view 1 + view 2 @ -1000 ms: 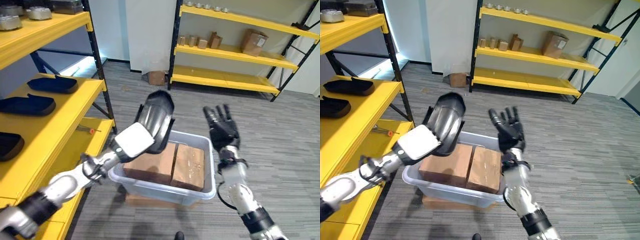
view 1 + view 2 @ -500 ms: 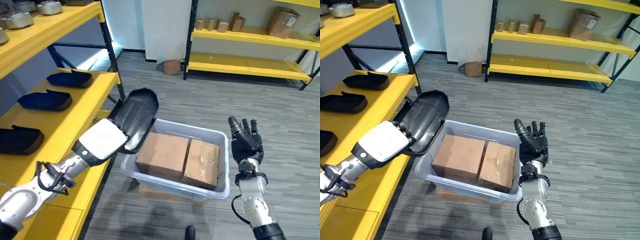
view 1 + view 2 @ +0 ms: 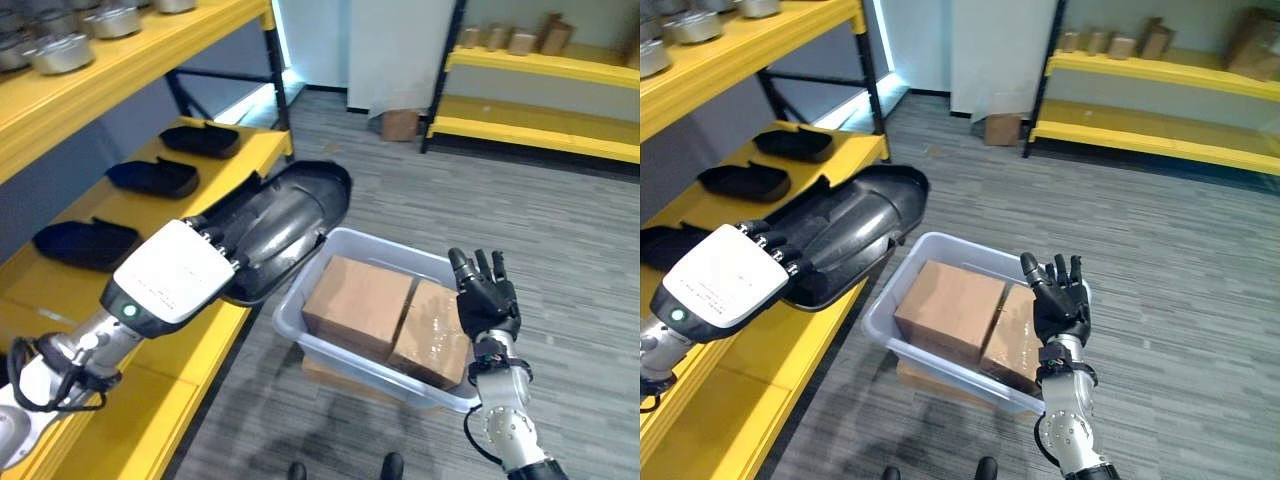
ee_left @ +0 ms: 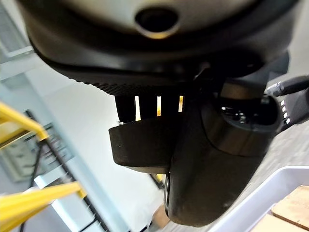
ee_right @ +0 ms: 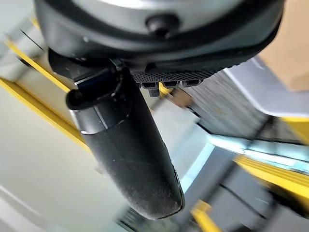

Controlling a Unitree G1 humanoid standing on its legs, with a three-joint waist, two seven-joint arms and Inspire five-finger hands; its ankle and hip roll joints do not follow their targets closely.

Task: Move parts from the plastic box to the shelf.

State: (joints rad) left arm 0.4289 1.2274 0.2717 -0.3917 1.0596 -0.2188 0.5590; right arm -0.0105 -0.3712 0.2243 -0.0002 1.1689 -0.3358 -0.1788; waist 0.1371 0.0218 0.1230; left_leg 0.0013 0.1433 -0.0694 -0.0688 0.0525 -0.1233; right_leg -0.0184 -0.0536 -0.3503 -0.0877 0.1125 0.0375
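Shelf (image 3: pixel 120 75) of yellow boards on dark posts runs along the left, its middle level carrying three dark moulded parts (image 3: pixel 152 176) in a row, its upper level some grey metal pieces (image 3: pixel 62 52). Just right of its far end sits the plastic box (image 3: pixel 902 345) on the grey floor, holding two brown cartons (image 3: pixel 948 309) side by side. The left hand (image 3: pixel 790 266) reaches out over the shelf edge and the box's left rim, fingers curled round a large black curved part (image 3: pixel 275 228), glossy and hollow like a shell. The right hand (image 3: pixel 485 295) stands upright at the box's right rim, palm turned toward the camera, fingers spread and holding nothing.
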